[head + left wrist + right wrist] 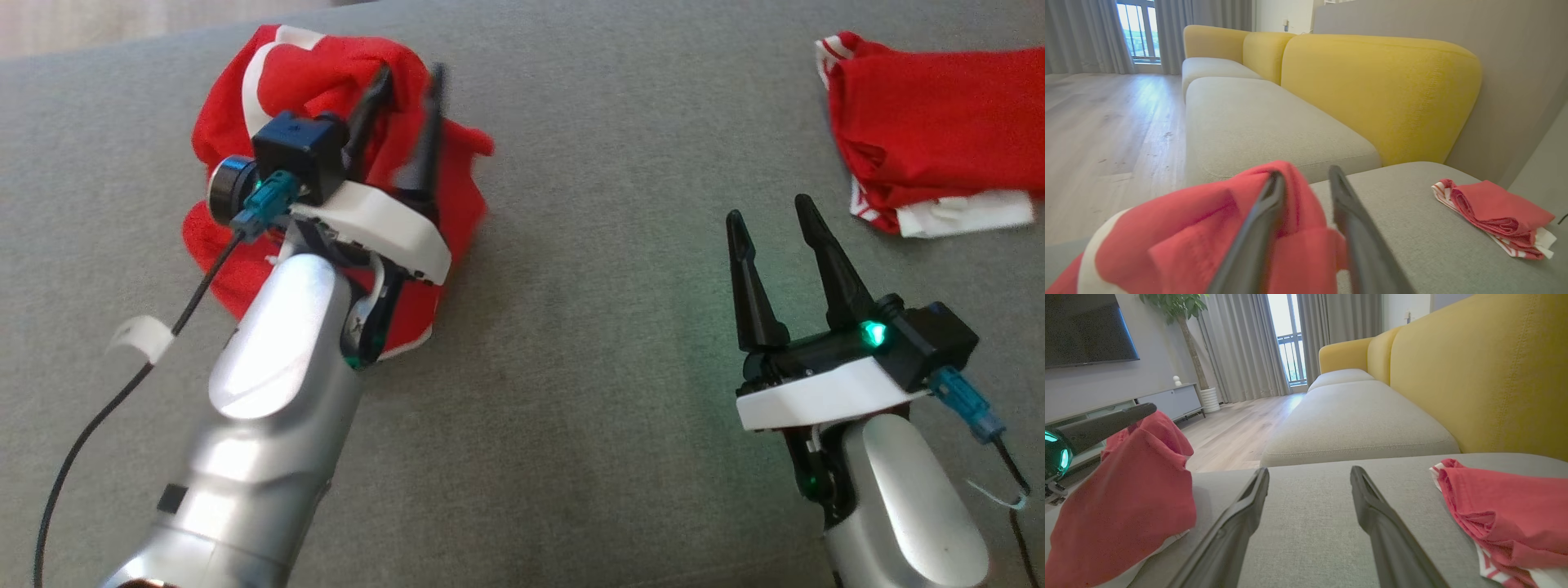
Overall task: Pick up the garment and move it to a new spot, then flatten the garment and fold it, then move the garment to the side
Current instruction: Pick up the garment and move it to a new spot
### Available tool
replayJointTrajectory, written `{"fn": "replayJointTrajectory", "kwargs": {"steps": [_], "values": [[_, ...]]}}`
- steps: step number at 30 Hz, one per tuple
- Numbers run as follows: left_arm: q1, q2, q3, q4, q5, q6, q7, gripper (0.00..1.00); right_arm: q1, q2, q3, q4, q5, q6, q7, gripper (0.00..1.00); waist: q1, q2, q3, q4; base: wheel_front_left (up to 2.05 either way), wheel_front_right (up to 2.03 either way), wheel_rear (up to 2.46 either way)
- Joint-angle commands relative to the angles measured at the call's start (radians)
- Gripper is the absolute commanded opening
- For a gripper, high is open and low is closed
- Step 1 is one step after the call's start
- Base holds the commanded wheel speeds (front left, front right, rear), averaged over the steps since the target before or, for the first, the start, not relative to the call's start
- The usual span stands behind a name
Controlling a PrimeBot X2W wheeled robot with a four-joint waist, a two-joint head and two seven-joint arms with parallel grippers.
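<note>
A crumpled red garment [326,73] with white trim lies in a heap on the grey cushion [571,343] at the upper left. My left gripper [411,73] hovers over it with its fingers parted. In the left wrist view the garment [1180,237] drapes over my left finger [1261,220] and bunches between the two fingers, which do not pinch it. The right wrist view shows the garment [1135,498] at its left, with a finger of the left gripper [1106,425] above it. My right gripper [769,208] stands open and empty over bare cushion at the lower right, as its own wrist view [1309,470] confirms.
A second red garment [931,139], folded, with white striped edges, lies at the far right of the cushion [1494,212] [1502,506]. Yellow backrests [1380,94] rise behind the seats. Wooden floor [1106,122] runs past the cushion's left edge.
</note>
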Motion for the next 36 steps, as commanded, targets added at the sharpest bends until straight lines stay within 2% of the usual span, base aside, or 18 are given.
{"fn": "replayJointTrajectory", "kwargs": {"steps": [1, 8, 13, 16, 21, 28, 36], "values": [[-0.055, 0.011, 0.016, -0.02, -0.001, 0.005, -0.015, 1.0, -0.027, 0.01, 0.023, -0.022, 0.009, 0.007, -0.019, 1.0, -0.0001, 0.0, 0.008, -0.016, 0.0, 0.0, 0.0], [-0.07, 0.003, 0.008, 0.001, -0.02, 0.029, -0.112, 1.0, -0.02, 0.01, 0.014, -0.003, 0.005, 0.007, -0.027, 1.0, -0.0001, 0.0, -0.019, 0.008, 0.0, 0.0, 0.0], [-0.05, 0.035, 0.039, -0.009, -0.03, 0.035, -0.161, 1.0, -0.01, 0.01, 0.009, 0.003, -0.007, 0.007, -0.028, 1.0, -0.0001, 0.0, -0.05, 0.05, 0.0, 0.0, 0.0], [-0.011, 0.076, 0.059, -0.028, -0.033, 0.039, -0.18, 1.0, 0.002, 0.01, 0.001, 0.007, -0.017, 0.007, -0.028, 1.0, -0.0001, 0.0, -0.078, 0.09, 0.0, 0.0, 0.0], [0.135, 0.16, 0.088, -0.088, -0.027, 0.075, -0.187, 1.0, 0.037, 0.01, -0.023, 0.007, -0.03, 0.007, -0.02, 1.0, -0.0001, 0.0, -0.133, 0.172, 0.0, 0.0, 0.0], [0.338, 0.212, 0.132, -0.198, -0.065, 0.1, -0.202, 1.0, 0.065, 0.01, -0.028, -0.003, -0.037, 0.007, -0.002, 1.0, -0.0001, 0.0, -0.162, 0.219, 0.0, 0.0, 0.0], [0.498, 0.173, 0.137, -0.251, -0.088, 0.118, -0.231, 1.0, 0.08, 0.01, -0.025, -0.003, -0.033, 0.007, 0.009, 1.0, -0.0001, 0.0, -0.171, 0.222, 0.0, 0.0, 0.0]]}}
